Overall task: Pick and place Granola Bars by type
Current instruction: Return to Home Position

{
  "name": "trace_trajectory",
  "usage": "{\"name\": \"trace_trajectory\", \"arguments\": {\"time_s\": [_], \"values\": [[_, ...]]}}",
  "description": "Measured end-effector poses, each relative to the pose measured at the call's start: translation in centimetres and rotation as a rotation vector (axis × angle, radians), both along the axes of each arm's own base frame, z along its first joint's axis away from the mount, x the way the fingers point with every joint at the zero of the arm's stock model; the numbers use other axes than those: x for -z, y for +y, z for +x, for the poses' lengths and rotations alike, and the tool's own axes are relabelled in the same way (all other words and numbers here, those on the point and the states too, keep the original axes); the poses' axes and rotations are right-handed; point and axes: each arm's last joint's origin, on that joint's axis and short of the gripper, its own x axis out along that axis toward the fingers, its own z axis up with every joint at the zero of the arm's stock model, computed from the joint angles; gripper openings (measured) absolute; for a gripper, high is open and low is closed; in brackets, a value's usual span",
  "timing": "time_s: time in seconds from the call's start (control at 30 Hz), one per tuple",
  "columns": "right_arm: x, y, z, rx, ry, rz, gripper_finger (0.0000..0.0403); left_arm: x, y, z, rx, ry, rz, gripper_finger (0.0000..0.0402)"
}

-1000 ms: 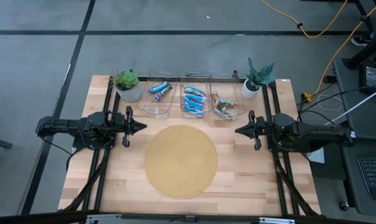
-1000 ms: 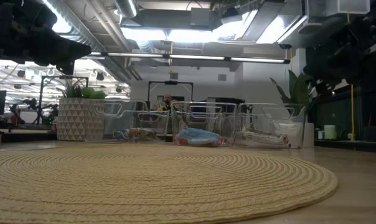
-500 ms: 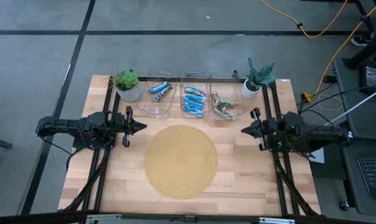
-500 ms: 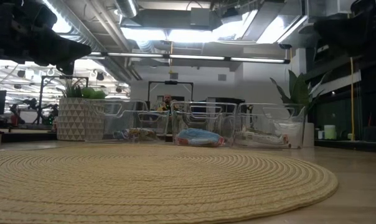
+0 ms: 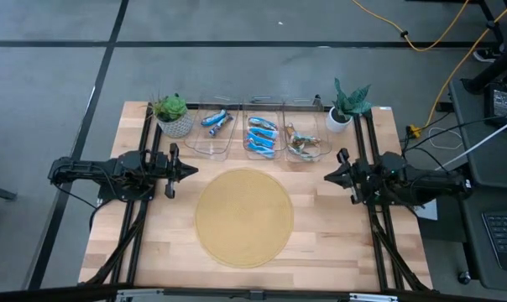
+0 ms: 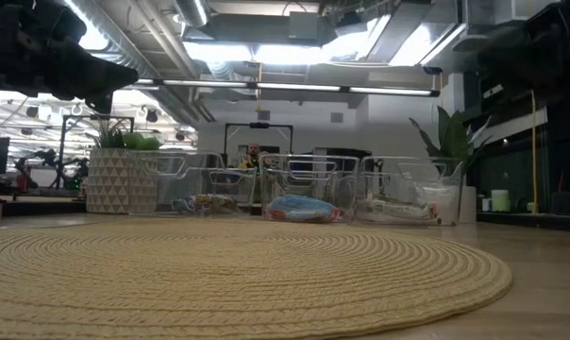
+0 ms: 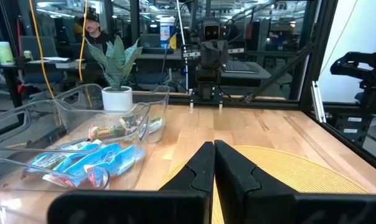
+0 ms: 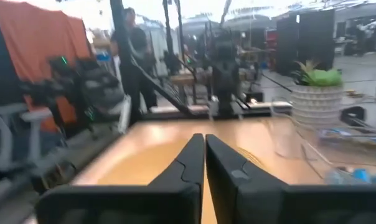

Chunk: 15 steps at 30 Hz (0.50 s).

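The granola bars lie in three clear bins along the table's far edge. A blue bar (image 5: 214, 120) is in the left bin. Several blue bars (image 5: 261, 136) (image 7: 88, 163) fill the middle bin. The silvery green-brown bars (image 5: 302, 143) (image 7: 113, 130) are in the right bin. My left gripper (image 5: 190, 170) (image 7: 213, 149) hovers shut at the round mat's left side, pointing toward the table's right. My right gripper (image 5: 326, 177) (image 8: 204, 140) hovers shut at the mat's right side, pointing toward the table's left. Neither holds anything.
A round woven mat (image 5: 243, 216) covers the table's middle, between the two grippers. A potted plant in a patterned pot (image 5: 173, 114) stands left of the bins and one in a white pot (image 5: 348, 105) to their right. A person stands beyond the table (image 7: 94, 31).
My right arm has drawn back a little toward the table's right edge and swung slightly, so it now lies at a slight slant. Its fingers have stayed shut. The left arm and the bars have kept still.
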Motion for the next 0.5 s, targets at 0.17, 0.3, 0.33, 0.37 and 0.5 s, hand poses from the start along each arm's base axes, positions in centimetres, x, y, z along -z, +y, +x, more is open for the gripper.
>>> {"name": "trace_trajectory", "arguments": {"time_s": [0.17,0.3,0.33,0.37,0.5], "values": [[-0.14,0.01,-0.01,-0.012,-0.003,0.065,0.0025,0.00,0.00,0.00,0.000,0.000,0.000,0.0009],[0.04,0.01,0.01,-0.011,0.016,0.065,0.0027,0.00,0.00,0.00,0.000,0.000,0.000,0.0011],[0.07,0.01,0.01,-0.011,0.019,0.066,0.0027,0.00,0.00,0.00,0.000,0.000,0.000,0.0010],[0.16,0.01,0.02,-0.010,0.027,0.065,0.0027,0.00,0.00,0.00,0.000,0.000,0.000,0.0010],[0.32,0.01,0.03,-0.009,0.045,0.067,0.0027,0.00,0.00,0.00,0.000,0.000,-0.001,0.0006]]}}
